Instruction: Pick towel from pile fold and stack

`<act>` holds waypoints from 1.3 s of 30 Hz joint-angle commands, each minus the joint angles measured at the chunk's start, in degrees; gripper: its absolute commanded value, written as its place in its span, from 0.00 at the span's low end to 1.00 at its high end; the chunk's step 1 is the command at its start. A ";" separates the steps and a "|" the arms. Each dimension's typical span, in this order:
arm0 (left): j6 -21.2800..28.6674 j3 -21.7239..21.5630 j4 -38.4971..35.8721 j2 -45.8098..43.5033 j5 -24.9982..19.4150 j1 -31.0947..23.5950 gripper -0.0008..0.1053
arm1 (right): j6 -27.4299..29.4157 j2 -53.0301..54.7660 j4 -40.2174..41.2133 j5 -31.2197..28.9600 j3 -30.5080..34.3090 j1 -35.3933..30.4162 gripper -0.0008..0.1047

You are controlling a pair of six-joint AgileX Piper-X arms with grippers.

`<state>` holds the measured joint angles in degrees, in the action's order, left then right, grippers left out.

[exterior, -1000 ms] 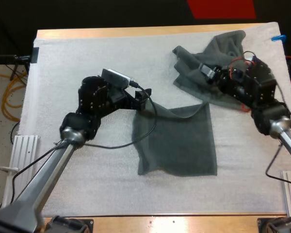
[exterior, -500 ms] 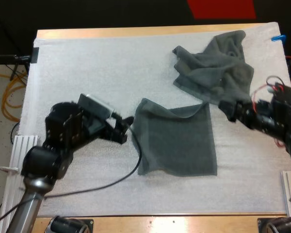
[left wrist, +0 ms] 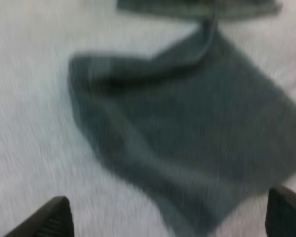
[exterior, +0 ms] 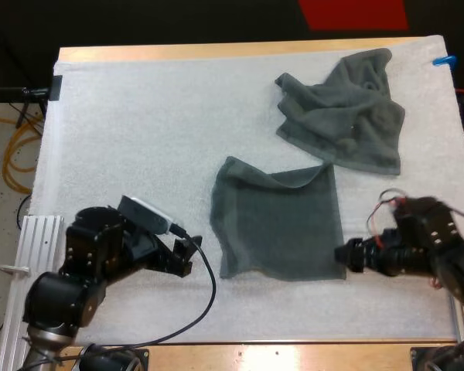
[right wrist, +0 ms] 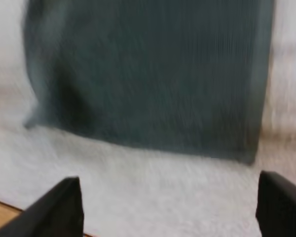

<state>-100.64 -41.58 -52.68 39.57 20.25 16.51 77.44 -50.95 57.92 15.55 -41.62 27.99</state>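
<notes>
Centrally, a towel (exterior: 278, 228) lies flat on the white mat (exterior: 139, 116) over the table (exterior: 216, 51).

The flat towel (exterior: 282, 224) is dark grey-green cloth, matt and soft-looking. The crumpled towel (exterior: 344, 108) is the same dull cloth. The mat (exterior: 139, 116) is white with a rough, nubbly surface and no shine. The table (exterior: 216, 52) edge is pale wood, smooth, faintly glossy. The left gripper (exterior: 189, 255) and right gripper (exterior: 342, 255) are black and matt.
</notes>
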 commanded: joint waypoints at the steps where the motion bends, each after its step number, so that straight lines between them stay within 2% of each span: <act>1: -0.90 0.78 -0.17 -0.29 -0.30 -0.05 0.72 | -0.78 -0.37 -0.70 -0.40 1.30 0.55 0.66; 4: -0.89 3.21 -0.17 -0.27 0.11 -0.05 0.72 | -1.11 -2.22 -4.68 -0.26 3.86 1.16 0.65; 6: -0.89 3.98 -0.17 -0.27 0.64 -0.05 0.72 | -0.77 -3.89 -8.13 -0.26 4.14 1.14 0.60; 9: -0.89 4.41 -0.17 -0.27 2.01 -0.05 0.72 | -0.44 -7.54 -13.15 -0.26 2.95 1.14 0.38; 11: -0.89 4.41 0.12 -0.27 2.40 -0.05 0.72 | 0.41 -11.30 -15.56 -0.26 0.73 1.14 0.13; 13: -0.89 4.41 0.21 -0.27 2.41 -0.05 0.72 | 2.88 -14.58 -15.82 -0.26 -1.61 1.14 0.01; 21: -0.89 4.41 0.20 -0.27 2.51 -0.05 0.72 | 6.67 -31.08 -14.88 -0.36 -13.74 1.14 0.01; 29: -0.89 4.41 0.20 -0.27 2.51 -0.05 0.72 | 10.56 -48.62 -5.74 -3.88 -28.06 1.14 0.01; 39: -0.89 4.41 0.20 -0.27 2.51 -0.05 0.72 | 11.93 -61.78 1.34 -5.04 -40.04 1.14 0.01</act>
<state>-101.13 -37.06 -53.04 39.57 22.49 16.51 88.74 -113.24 58.55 10.81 -81.34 28.97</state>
